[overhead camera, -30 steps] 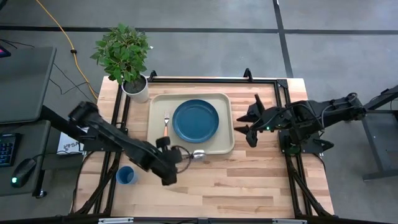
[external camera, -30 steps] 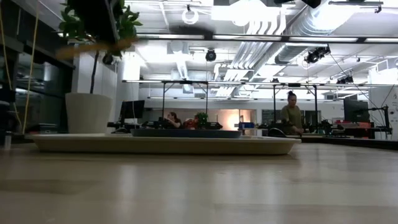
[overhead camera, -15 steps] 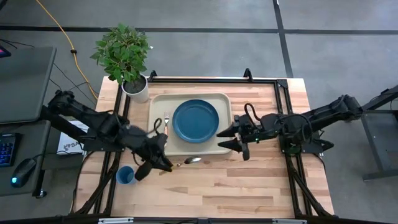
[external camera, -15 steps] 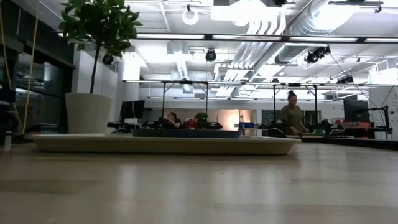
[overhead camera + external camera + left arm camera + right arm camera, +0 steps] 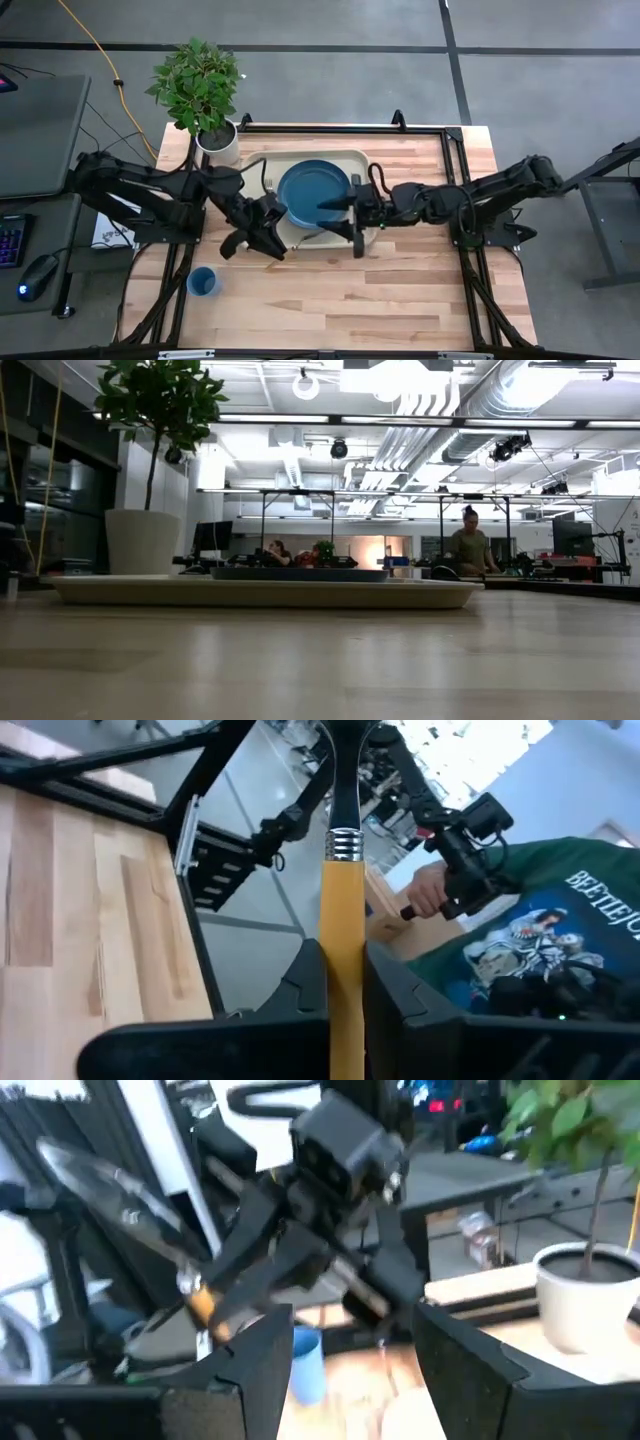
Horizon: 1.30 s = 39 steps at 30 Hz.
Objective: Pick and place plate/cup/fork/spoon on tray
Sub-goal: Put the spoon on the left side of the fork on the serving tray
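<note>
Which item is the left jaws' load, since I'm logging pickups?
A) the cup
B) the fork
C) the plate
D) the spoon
D: in the left wrist view the left gripper is shut on the spoon's orange handle, while the cup sits on the table, the plate lies on the tray and the fork lies beside the plate.

An open lab: exposed ceiling ducts (image 5: 470, 405); rows of framed workbenches (image 5: 300, 510).
</note>
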Each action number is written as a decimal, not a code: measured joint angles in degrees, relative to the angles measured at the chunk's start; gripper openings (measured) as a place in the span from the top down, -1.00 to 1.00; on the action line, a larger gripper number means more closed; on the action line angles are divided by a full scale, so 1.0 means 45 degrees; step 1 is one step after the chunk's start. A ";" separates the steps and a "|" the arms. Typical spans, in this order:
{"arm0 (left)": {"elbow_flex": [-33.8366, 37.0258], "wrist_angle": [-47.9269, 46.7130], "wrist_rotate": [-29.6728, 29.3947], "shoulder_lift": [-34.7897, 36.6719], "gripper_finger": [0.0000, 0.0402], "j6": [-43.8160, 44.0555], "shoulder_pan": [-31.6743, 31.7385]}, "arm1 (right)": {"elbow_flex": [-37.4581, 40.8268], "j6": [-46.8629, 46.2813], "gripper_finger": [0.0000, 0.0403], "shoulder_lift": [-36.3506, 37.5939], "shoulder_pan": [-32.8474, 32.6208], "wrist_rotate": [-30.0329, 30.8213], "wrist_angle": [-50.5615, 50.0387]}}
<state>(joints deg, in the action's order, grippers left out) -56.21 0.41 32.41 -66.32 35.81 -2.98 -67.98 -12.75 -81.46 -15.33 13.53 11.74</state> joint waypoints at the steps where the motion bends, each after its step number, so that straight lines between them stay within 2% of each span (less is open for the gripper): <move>1: 0.0000 0.0033 0.0208 0.0026 1.00 0.0000 0.0132 | -0.0190 0.0085 0.02 -0.0084 0.0033 0.0007 0.0031; 8: 0.0000 0.0738 0.0560 0.0063 1.00 0.0146 0.1010 | -0.0997 0.0971 0.02 -0.0172 0.0077 -0.1253 -0.0078; 15: 0.0000 0.1704 0.0521 0.0024 1.00 0.1236 0.1761 | -0.1809 0.2290 0.02 -0.0139 0.0196 -0.0877 -0.0686; 18: 0.0000 0.1720 0.0456 0.0015 1.00 0.1319 0.1740 | -0.2149 0.2419 0.02 -0.0133 0.0422 -0.0362 -0.1450; 22: 0.0000 0.2279 0.0235 0.0015 1.00 0.1452 0.1554 | -0.2535 0.2404 0.02 -0.0134 0.0704 -0.0441 -0.3026; 29: 0.0000 0.2487 -0.0379 -0.0179 1.00 0.1671 0.1228 | -0.3004 0.2414 0.02 -0.0134 0.0827 -0.2491 -0.2516; 39: 0.0005 0.2612 -0.0443 -0.0699 1.00 0.1671 0.1043 | -0.3071 0.2603 0.02 -0.0129 0.0826 -0.2445 -0.2203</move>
<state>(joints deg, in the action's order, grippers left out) -56.18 12.16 30.41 -69.47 43.33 1.72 -81.80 -1.04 -82.04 -11.62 2.52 1.83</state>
